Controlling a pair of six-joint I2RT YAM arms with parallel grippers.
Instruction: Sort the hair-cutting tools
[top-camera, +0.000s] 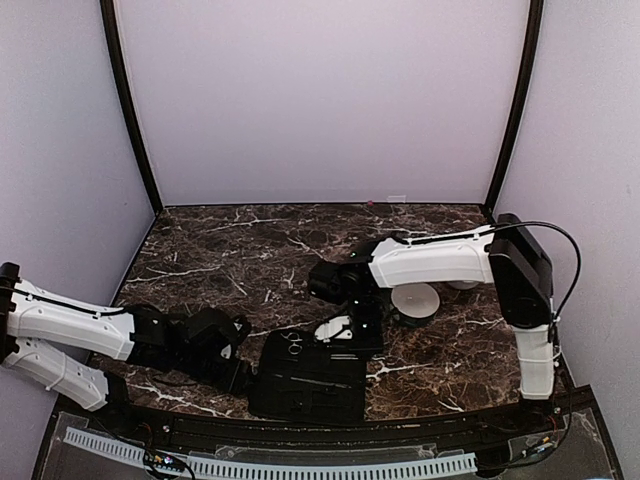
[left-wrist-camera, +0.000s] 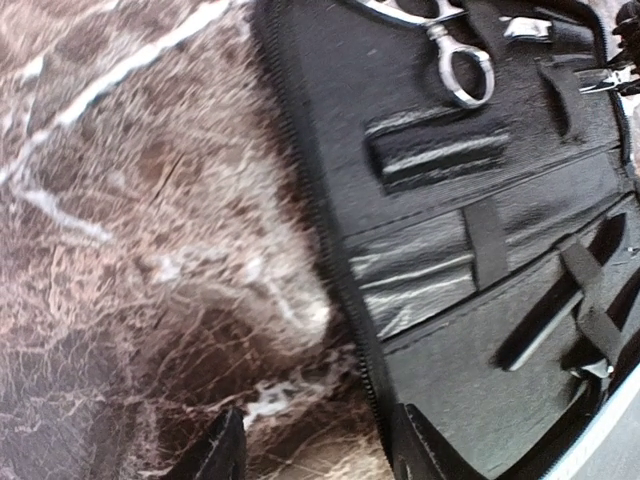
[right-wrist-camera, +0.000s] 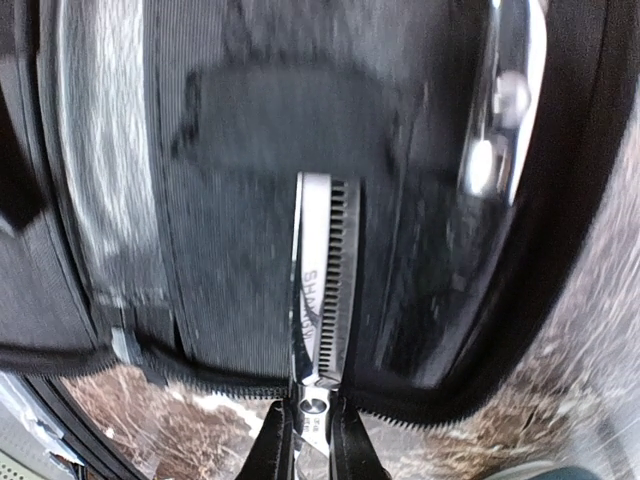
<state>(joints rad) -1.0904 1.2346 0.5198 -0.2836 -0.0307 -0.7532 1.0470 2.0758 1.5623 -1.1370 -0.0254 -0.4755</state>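
We are clamping the toothed scissors (right-wrist-camera: 325, 290) with our right gripper (right-wrist-camera: 312, 442) at the edge of the zip case (right-wrist-camera: 230, 130); our left gripper (left-wrist-camera: 320, 452) is hanging spread beside it. Inside, plain scissors (left-wrist-camera: 458, 58) are lying untouched; sorting seems barely begun.

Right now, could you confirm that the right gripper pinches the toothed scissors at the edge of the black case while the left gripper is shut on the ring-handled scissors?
Not quite: the left wrist view shows the left gripper open and empty by the black case edge, with the ring-handled scissors lying untouched in it. The right gripper does pinch the toothed scissors.
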